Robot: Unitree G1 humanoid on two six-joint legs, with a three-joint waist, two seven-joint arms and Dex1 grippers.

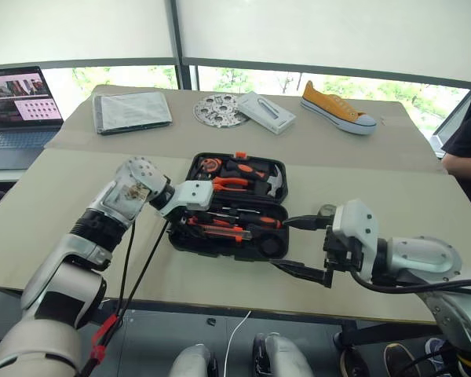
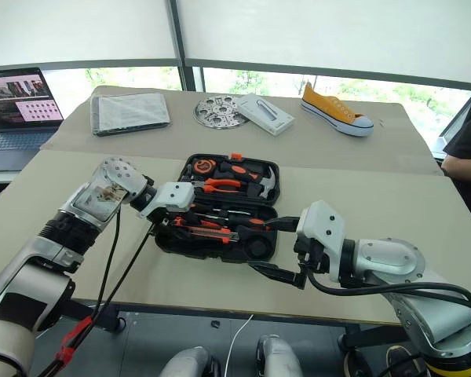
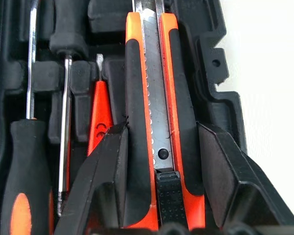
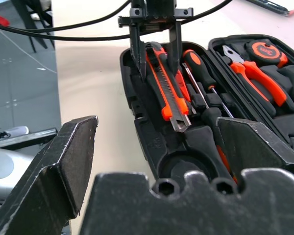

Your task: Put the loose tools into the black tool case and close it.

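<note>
Right gripper (image 1: 306, 247), nearest item, hovers at the near right corner of the black tool case (image 1: 229, 206), fingers spread wide and holding nothing, one finger above the case's right end and the other just off its near edge. Black tool case: lies open at the middle of the bench (image 1: 55, 196), lid half toward the far edge, tray half toward the near edge. Lid half: carries pliers (image 1: 231, 182), hammer (image 1: 268, 182) and tape measure (image 1: 210, 165), all seated. Tray half: black-and-orange utility knife (image 3: 154, 122) is held just over its recess along the near side; beside it, slim orange tester screwdriver (image 3: 100, 120) and two black-and-orange-handled screwdrivers (image 3: 27, 171), seemingly in their slots. Left gripper (image 3: 159, 166): at the tray's left end, fingers straddling the butt of the utility knife, closed against its sides, gripping it. Small round dark item (image 1: 326, 210): on the bench just beyond the case's right end, possibly the tape roll, too small to confirm; the round recess (image 4: 179, 169) at the tray's right end looks vacant. Step in hand, by judgement: seating or letting go of the knife. Next move calls for lifting the left gripper clear without dragging the knife, fetching the round item into its recess, then folding the lid over and latching.
</note>
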